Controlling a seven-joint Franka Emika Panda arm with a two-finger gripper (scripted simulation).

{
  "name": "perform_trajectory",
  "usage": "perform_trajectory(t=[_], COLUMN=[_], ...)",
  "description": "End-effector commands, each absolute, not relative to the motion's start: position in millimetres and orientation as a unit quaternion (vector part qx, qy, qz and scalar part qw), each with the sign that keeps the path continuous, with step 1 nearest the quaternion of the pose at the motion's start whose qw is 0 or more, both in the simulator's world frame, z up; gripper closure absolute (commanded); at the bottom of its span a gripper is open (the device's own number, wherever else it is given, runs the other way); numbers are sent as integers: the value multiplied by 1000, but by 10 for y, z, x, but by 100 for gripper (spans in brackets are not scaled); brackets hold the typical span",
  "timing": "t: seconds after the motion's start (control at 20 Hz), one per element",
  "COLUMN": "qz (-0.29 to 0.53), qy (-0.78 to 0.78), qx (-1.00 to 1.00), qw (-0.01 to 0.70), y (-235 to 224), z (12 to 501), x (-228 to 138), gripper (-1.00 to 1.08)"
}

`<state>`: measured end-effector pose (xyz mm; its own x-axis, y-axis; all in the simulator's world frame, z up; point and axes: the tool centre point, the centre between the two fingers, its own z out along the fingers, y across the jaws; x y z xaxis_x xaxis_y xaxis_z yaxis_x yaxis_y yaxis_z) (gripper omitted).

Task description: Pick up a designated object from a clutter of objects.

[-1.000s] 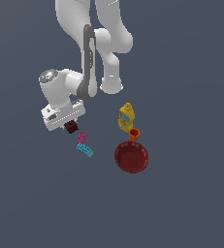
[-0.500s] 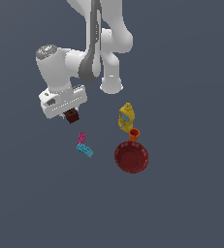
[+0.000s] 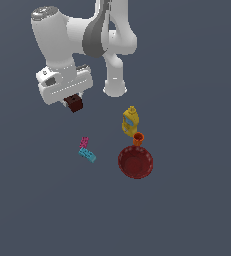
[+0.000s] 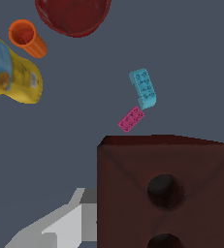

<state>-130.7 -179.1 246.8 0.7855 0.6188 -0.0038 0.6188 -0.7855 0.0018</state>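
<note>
**Ana:** Exterior view first. Where does the dark brown brick (image 3: 75,103) sit relative to the pincer (image 3: 73,101)?

**Ben:** Right in it. The brick pokes out just below the white hand, clear of the surface, with grey background all around it. The fingers themselves are mostly hidden behind the hand's body, so I judge the pincer clamped on the brick from how the brick hangs there with nothing under it.

**Ana:** And the rest of the clutter?

**Ben:** Well apart from the hand, lower in the frame. The pink brick (image 3: 84,142) and cyan brick (image 3: 88,155) touch end to end. Toward the exterior view's right stand the yellow bottle (image 3: 130,121), the orange cup (image 3: 138,138) just beside it, and the dark red bowl (image 3: 135,161) next to the cup.

**Ana:** Wrist view?

**Ben:** The brown brick (image 4: 166,191) fills the near corner, very close to the lens, two round holes facing the camera. The holes are lined up in a row pointing away from the lens, so I take that as its long axis. A pale grey part of the hand shows beside it. Beyond it lie the cyan brick (image 4: 143,88) and pink brick (image 4: 131,119), then the bowl (image 4: 72,16), cup (image 4: 27,37) and bottle (image 4: 11,70).

**Ana:** So what's left?

**Ben:** The pick looks done, I'd say; what matters is keeping the brick held and clear of the pieces underneath.
</note>
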Motion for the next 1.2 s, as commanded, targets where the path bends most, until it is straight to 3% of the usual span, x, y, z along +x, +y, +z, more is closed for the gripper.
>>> perform_trajectory(t=[0.0, 0.7, 1.15], qz=[-1, -1, 0], qy=[327, 328, 329], qx=[945, 945, 944], qw=[2, 1, 0], y=[-1728, -1379, -1254], z=[2707, 3947, 4414], x=[-1328, -1402, -1405], gripper=[108, 108, 108])
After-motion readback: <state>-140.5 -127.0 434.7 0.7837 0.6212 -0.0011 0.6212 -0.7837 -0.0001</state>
